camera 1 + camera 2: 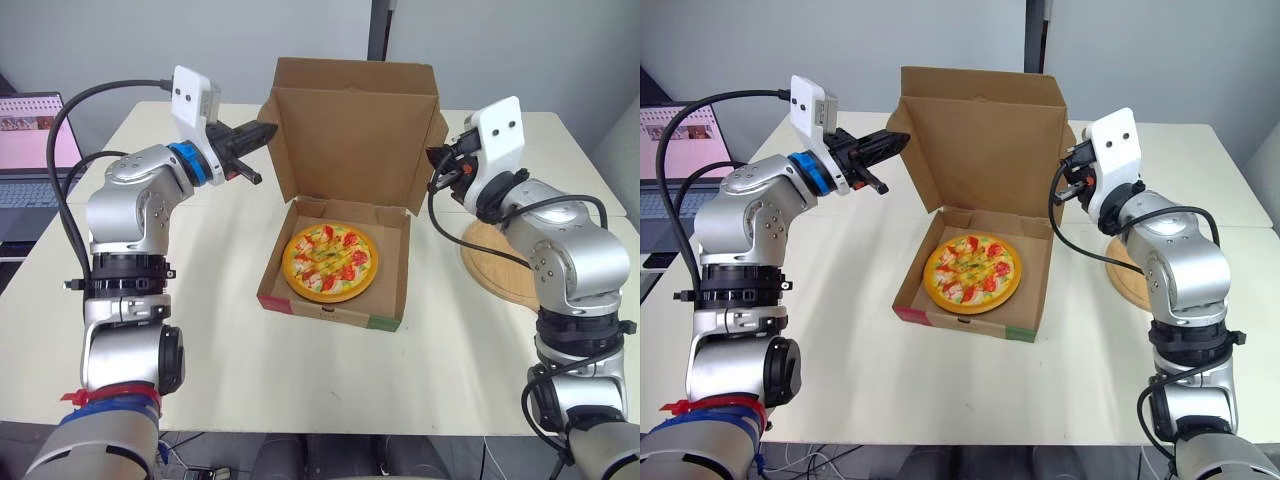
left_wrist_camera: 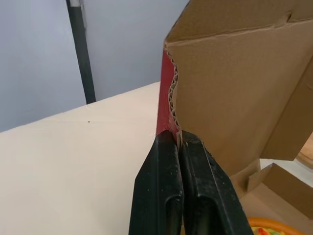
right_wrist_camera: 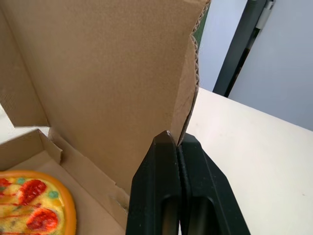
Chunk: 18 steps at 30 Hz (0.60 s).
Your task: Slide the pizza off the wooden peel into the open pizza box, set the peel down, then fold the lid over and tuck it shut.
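- Pizza [image 1: 330, 262] inside pizza box [image 1: 335, 312]; peel [image 1: 492, 266] lies right of it.
- Left gripper [image 2: 177, 138], right gripper [image 3: 177, 138] each clamped tight on lid [image 1: 350, 140] side edges.
- Lower both evenly; avoid twisting.

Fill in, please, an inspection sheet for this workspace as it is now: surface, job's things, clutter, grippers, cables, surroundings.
Surface: pale table.
Job's things: pizza lies inside the pizza box; lid stands upright; wooden peel lies flat on the table at the robot's right, with no pizza on it.
Clutter: nothing seen.
Grippers: left gripper shut on the lid's left edge; right gripper shut on its right edge.
Cables: black cable arches over the left arm; second cable hangs below the right wrist.
Surroundings: open laptop at the far left; grey wall behind.
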### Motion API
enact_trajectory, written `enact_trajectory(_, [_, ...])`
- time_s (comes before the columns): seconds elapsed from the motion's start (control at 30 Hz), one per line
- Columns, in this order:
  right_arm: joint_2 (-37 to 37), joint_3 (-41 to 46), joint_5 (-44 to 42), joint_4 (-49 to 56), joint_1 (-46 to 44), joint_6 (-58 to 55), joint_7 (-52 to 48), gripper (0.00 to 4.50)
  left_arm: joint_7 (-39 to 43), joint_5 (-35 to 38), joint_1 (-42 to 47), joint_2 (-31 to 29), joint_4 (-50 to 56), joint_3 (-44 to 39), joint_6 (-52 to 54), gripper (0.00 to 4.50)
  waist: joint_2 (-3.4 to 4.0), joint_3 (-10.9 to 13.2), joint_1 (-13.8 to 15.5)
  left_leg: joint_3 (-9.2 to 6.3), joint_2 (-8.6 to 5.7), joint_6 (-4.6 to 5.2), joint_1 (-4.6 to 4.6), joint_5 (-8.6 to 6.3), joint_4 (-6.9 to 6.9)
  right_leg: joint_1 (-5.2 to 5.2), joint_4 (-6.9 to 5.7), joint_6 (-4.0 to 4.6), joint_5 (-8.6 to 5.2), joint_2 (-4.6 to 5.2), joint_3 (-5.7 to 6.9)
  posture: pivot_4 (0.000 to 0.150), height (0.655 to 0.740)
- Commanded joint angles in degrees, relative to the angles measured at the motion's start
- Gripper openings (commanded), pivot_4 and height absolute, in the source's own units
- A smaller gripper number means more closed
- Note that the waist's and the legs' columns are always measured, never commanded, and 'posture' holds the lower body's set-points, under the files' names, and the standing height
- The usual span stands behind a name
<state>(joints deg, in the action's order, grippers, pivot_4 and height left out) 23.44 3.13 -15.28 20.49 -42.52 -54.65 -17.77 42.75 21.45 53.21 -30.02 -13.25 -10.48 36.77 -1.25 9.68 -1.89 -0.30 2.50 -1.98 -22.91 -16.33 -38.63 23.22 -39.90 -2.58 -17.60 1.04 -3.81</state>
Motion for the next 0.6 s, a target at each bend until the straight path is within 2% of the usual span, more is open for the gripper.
enact_trajectory(0.03, [-1.3, 0.2, -1.2, 5.1, -0.7, -1.9, 1.3, 0.0, -3.9, 4.3, -0.3, 0.8, 8.8, -1.8, 6.7, 0.04, 0.0, 0.0, 0.0, 0.0, -0.03, 0.0, -0.02, 0.0, -0.06, 0.0, -0.02, 0.0, 0.0, 0.0, 0.01, 0.15, 0.7368])
enact_trajectory(0.2, [-2.8, 0.9, -2.1, 7.3, -0.7, -4.5, 2.1, 0.0, -6.0, 8.6, -2.2, 0.1, 16.9, -2.9, 14.2, 0.04, 0.0, 0.0, -0.1, 0.0, -0.16, 0.0, -0.02, 0.0, -0.12, -0.01, -0.05, 0.0, 0.0, -0.01, -0.02, 0.15, 0.7368])
enact_trajectory(0.4, [-5.5, 1.6, -4.1, 12.2, 2.1, -8.7, 3.6, 0.0, -9.3, 14.6, -6.5, -0.2, 23.4, -8.1, 22.4, 0.04, 0.0, 0.0, -0.1, -0.03, -0.11, -0.01, -0.01, 0.0, -0.11, -0.01, -0.06, 0.0, 0.0, -0.02, -0.01, 0.15, 0.7368])
enact_trajectory(0.6, [-9.2, 1.0, -4.9, 16.4, 5.6, -11.8, 5.5, 0.0, -11.3, 18.0, -10.8, -0.2, 27.3, -10.1, 24.6, 0.04, -0.01, 0.0, 0.0, -0.06, -0.08, -0.03, -0.01, 0.02, -0.12, -0.03, -0.05, 0.0, 0.0, -0.02, 0.0, 0.15, 0.7368])
